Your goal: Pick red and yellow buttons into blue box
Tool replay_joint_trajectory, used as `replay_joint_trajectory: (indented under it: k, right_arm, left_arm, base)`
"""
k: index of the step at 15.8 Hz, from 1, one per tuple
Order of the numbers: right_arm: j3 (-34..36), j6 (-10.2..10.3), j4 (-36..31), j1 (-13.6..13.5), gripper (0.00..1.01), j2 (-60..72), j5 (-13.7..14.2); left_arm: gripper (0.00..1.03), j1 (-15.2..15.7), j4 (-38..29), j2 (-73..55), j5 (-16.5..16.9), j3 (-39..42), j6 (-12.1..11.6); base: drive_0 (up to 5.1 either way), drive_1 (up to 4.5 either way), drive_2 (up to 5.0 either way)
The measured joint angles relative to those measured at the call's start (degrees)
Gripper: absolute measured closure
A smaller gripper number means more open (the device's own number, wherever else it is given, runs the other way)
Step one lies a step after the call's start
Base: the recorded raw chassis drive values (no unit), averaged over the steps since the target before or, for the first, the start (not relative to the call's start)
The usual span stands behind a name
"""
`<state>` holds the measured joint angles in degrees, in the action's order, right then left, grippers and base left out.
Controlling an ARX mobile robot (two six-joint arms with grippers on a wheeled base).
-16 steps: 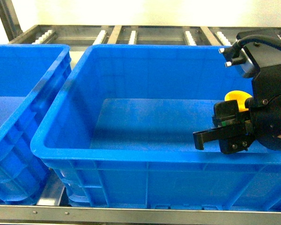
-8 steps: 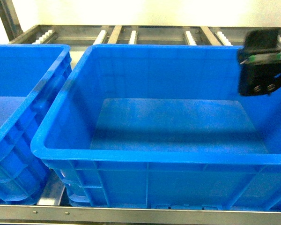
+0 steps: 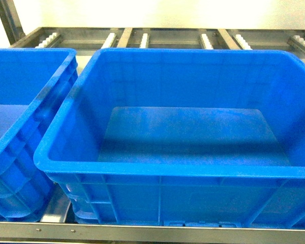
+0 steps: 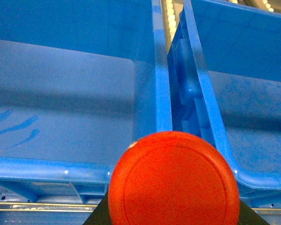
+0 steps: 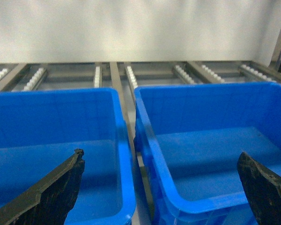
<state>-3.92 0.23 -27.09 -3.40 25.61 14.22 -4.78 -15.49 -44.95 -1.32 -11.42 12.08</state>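
Box [image 3: 66, 152] fills centre frame, floor bare, yellow button already released. Red button [image 4: 173, 180] sits bottom centre in my left pincer; right pincer [image 5: 161, 187] gapes wide, empty; yellow unseen

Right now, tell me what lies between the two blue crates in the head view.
Only a narrow gap: no object sits between the blue box and the neighbouring crate. The head view shows a strip of metal rack at its bottom.

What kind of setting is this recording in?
Likely a warehouse or factory picking station: deep blue plastic crates sit side by side on a metal flow rack with white roller tracks.
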Motion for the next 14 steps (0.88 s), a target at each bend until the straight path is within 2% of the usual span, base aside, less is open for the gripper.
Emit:
replay_joint_trajectory:
  k: [3,5,9,10,12,14]
  right_arm:
    - [-0.5,0.0,0.0,0.0,0.03,-1.4,0.5]
    - [-0.5,0.0,0.0,0.0,0.03,-1.3,0.5]
    - [-0.5,0.0,-0.1,0.0,0.03,-1.3,0.5]
    - [-0.5,0.0,-0.1,0.0,0.03,-1.3,0.5]
    - [-0.5,0.0,-0.1,0.0,0.03,-1.3,0.5]
    - [-0.5,0.0,-0.1,0.0,0.03,-1.3,0.5]
  left_arm:
    - [0.8,0.0,0.0,0.0,0.0,0.0,0.0]
    - [0.8,-1.2,-0.8,-0.7,-0.5,-0.3,0.0]
    - [0.8,-7.5,-10.7,-14.3,0.9,-13.0,-0.2]
    - [0.8,-9.1,-12.1,-19.6,1.7,-15.9,-1.0]
    - [0.8,-13.0,-13.7,-32.8,2.5,-22.9,-6.0]
    - [0.8,-15.5,-11.9,-43.7,4.2,-31.2,-11.6]
  base:
    - [0.0,0.0,0.0]
    - [0.0,0.0,0.0]
    - [0.0,0.0,0.0]
    - [0.0,0.0,0.0]
    - [0.0,0.0,0.0]
    - [0.0,0.0,0.0]
